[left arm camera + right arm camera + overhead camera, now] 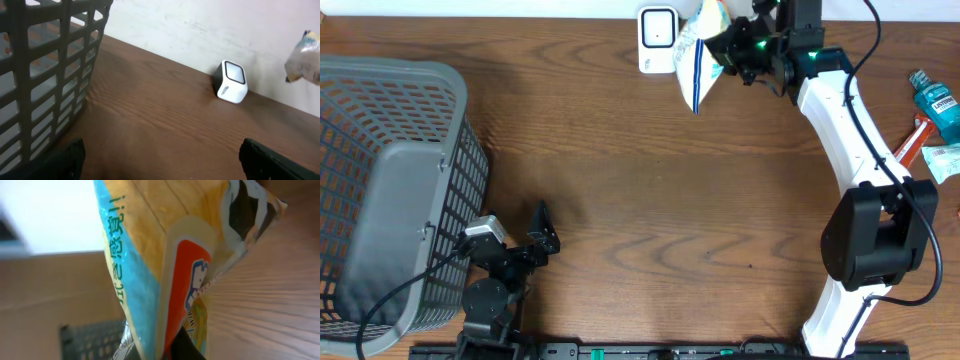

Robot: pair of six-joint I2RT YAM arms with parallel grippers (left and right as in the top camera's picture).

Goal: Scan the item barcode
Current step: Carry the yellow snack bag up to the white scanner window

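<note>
At the left edge of the table (650,200) sits one grey plastic basket (390,190) with lattice walls; through its open top only its own grey floor shows. Along the far edge stands one small white scanner (658,38), upright against the white wall (200,25), its window facing out over the table. Just to the right of it hangs one snack bag (698,60), blue, white and yellow, lifted off the wood and tilted. The right gripper (732,52) is pinched tight on the bag's side. In the right wrist view the bag fills the centre, its crimped seam running up the middle.

The left gripper (542,232) is held well above the table beside the basket with its jaws spread wide and nothing between them; its two dark fingertips (65,160) show at the bottom corners of the left wrist view.

Two arms are in view. At the right edge lie one blue bottle (934,100), one orange-red item too small to name, and one pale packet (945,160). The table is brown wood with a strong grain.
</note>
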